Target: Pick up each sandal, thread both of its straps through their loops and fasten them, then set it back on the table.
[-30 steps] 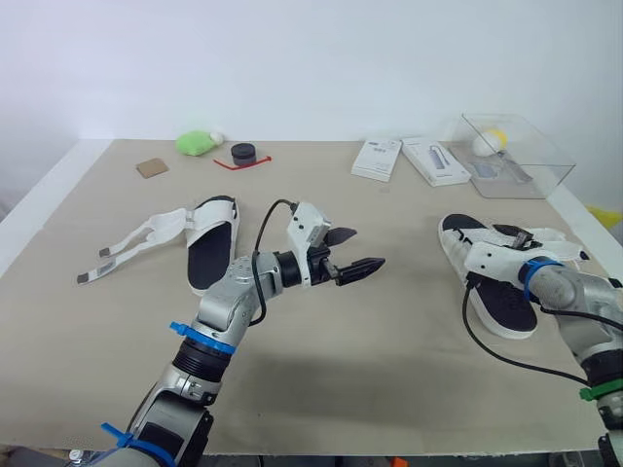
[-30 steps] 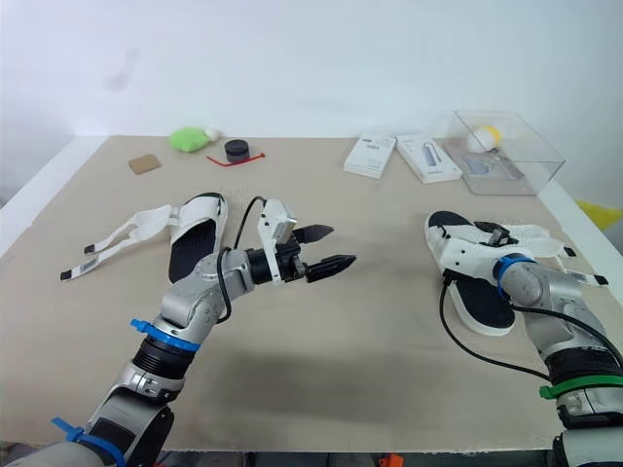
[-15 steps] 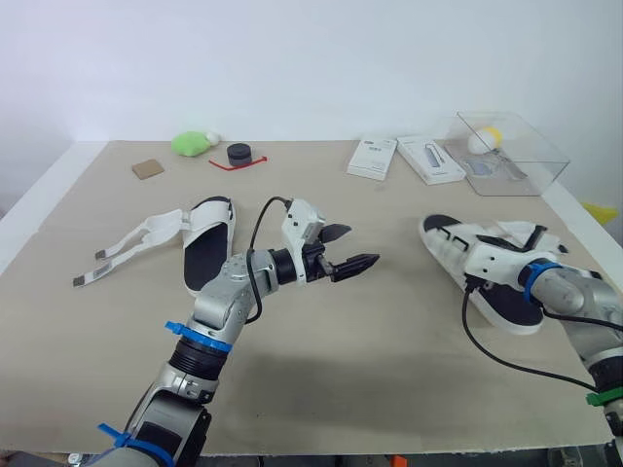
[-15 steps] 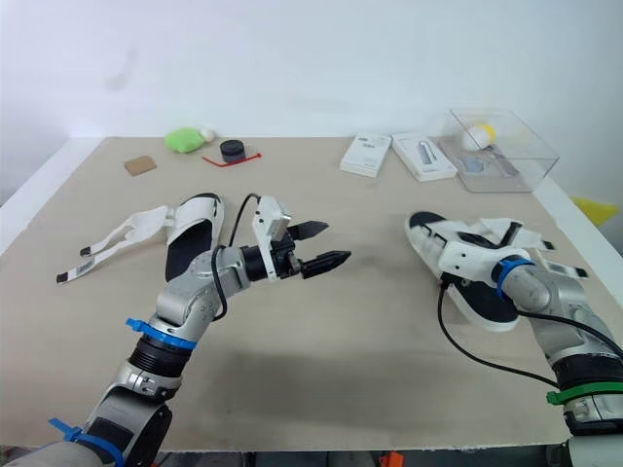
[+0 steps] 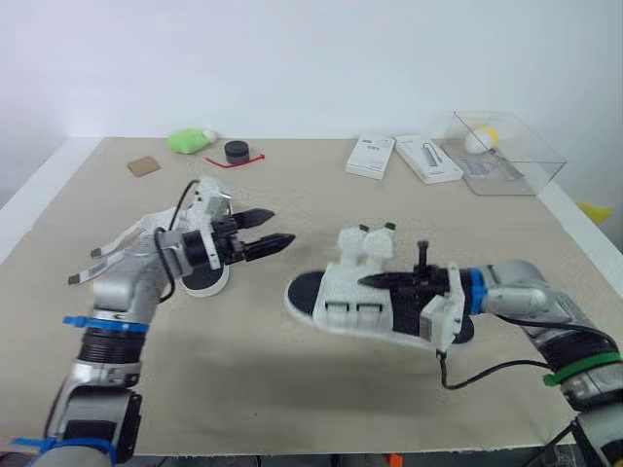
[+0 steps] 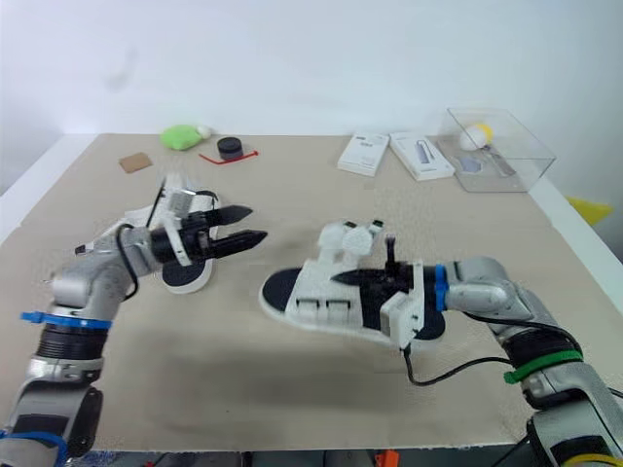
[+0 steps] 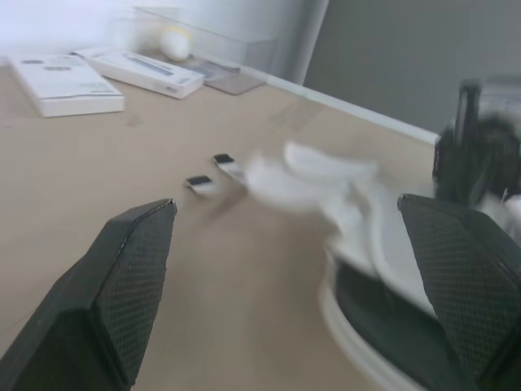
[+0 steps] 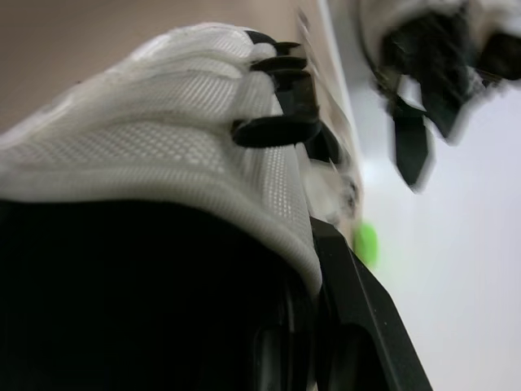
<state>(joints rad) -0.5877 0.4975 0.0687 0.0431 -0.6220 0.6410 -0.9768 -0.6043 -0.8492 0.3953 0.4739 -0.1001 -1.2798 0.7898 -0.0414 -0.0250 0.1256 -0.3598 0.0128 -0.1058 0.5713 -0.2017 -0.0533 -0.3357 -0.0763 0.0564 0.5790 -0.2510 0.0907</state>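
Note:
My right gripper (image 5: 407, 280) is shut on a white sandal (image 5: 346, 309) with a black footbed, gripping the rear edge of its white upper. The sandal is at the table's middle, toe pointing left, with its loose straps (image 5: 368, 243) sticking up. In the right wrist view the white mesh upper (image 8: 187, 147) sits right against the camera. My left gripper (image 5: 278, 227) hangs open and holds nothing, left of that sandal. Its fingers (image 7: 122, 277) frame the sandal (image 7: 366, 220) in the left wrist view. The second sandal (image 5: 202, 280) lies flat behind my left forearm, its straps (image 5: 109, 255) spread out to the left.
Along the table's far edge lie a green toy (image 5: 190, 141), a black round object (image 5: 236, 151), a brown square (image 5: 143, 165), two white boxes (image 5: 373, 156) and a clear plastic box (image 5: 506, 151). The table's right edge (image 5: 574, 233) runs close to my right arm.
My right arm has swung its sandal from the table's right side to the middle. My left gripper has drawn back left toward the other sandal, still open.

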